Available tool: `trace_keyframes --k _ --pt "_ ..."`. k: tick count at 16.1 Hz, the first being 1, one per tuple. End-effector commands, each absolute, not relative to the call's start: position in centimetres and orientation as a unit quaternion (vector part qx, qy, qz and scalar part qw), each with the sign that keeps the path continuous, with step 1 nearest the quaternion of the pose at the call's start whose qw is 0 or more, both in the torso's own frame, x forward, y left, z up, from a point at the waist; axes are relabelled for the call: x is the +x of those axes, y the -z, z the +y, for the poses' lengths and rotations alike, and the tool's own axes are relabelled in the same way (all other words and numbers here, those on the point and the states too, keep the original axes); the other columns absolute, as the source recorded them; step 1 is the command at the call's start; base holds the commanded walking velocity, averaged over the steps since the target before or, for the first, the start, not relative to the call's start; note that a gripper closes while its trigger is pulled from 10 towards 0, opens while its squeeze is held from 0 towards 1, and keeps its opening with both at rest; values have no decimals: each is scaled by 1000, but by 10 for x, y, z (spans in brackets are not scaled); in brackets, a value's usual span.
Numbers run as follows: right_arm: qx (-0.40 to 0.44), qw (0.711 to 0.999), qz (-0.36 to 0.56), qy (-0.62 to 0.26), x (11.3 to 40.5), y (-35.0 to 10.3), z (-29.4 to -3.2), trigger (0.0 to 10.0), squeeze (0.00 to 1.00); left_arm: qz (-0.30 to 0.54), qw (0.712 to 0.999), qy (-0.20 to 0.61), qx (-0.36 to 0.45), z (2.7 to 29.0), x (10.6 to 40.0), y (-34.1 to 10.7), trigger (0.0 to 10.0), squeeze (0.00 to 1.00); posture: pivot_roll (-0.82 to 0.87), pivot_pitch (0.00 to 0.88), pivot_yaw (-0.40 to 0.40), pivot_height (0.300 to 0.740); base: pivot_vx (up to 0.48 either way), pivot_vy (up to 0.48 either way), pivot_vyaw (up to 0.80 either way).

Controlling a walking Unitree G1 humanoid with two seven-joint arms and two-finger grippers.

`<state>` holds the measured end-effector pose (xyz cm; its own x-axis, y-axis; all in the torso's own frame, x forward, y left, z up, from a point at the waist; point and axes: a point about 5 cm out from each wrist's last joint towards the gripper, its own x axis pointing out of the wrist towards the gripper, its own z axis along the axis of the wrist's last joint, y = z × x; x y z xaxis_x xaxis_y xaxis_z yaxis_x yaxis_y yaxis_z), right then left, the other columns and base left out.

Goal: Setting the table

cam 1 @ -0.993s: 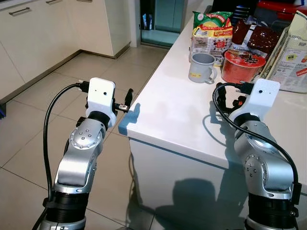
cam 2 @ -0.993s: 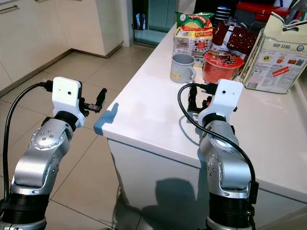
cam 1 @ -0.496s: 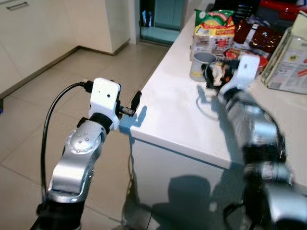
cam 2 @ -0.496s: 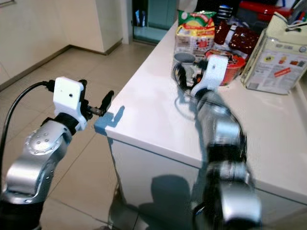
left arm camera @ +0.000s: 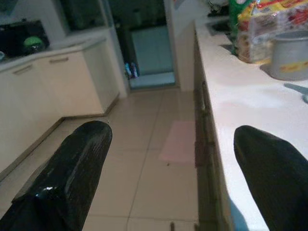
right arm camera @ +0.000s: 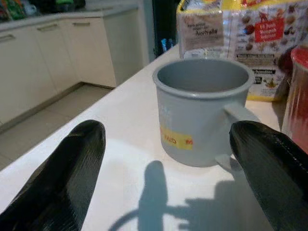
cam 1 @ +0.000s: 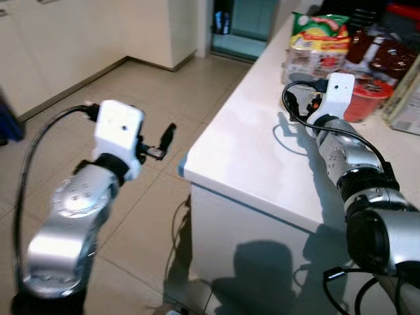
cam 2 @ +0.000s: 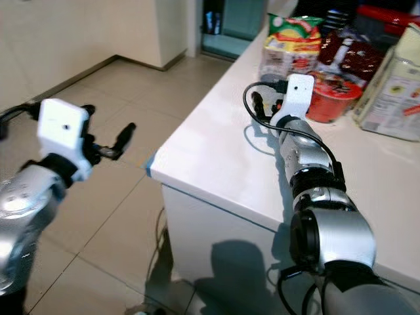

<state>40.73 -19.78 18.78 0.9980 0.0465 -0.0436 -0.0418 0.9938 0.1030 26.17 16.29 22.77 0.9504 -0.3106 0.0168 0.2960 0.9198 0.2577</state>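
A grey mug (right arm camera: 202, 110) with a yellow label stands upright on the white counter (cam 1: 249, 157), its handle towards the red noodle bowl (cam 2: 331, 98). My right gripper (right arm camera: 168, 127) is stretched out low over the counter just short of the mug, open, with one finger on either side of the mug's line. From the head, its black fingers hide part of the mug. My left gripper (cam 1: 164, 139) hangs open over the tiled floor, left of the counter corner, holding nothing.
Snack bags (cam 2: 292, 39) and a dark red packet (cam 2: 354, 56) crowd the counter's far end, with a large printed bag (cam 2: 394, 85) at the right. A bluish shadow falls on the counter corner. Cabinets (left arm camera: 62, 86) line the left wall, with a doorway beyond.
My right arm has reached forward along the counter to the mug. My left arm has swung out left, away from the counter corner. The head view has shifted.
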Motion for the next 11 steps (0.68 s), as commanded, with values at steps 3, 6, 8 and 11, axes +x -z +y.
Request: trace_keyframes --k 3,6,8,11 --pt "43 999 -3 14 409 -202 -214 10000 1000 -15 956 264 128 151 236 -235 10000 0 354 105 17 740 0 0 0" --pt "59 997 -37 24 410 -215 -221 10000 1000 -8 952 281 123 150 228 -241 10000 0 380 108 32 740 0 0 0" --pt "68 996 -50 28 410 -219 -224 10000 1000 1 949 287 126 151 225 -242 10000 0 383 113 37 740 0 0 0" --pt "44 996 -41 59 407 -218 -236 10000 1000 8 948 290 129 152 223 -243 10000 0 396 114 43 740 0 0 0"
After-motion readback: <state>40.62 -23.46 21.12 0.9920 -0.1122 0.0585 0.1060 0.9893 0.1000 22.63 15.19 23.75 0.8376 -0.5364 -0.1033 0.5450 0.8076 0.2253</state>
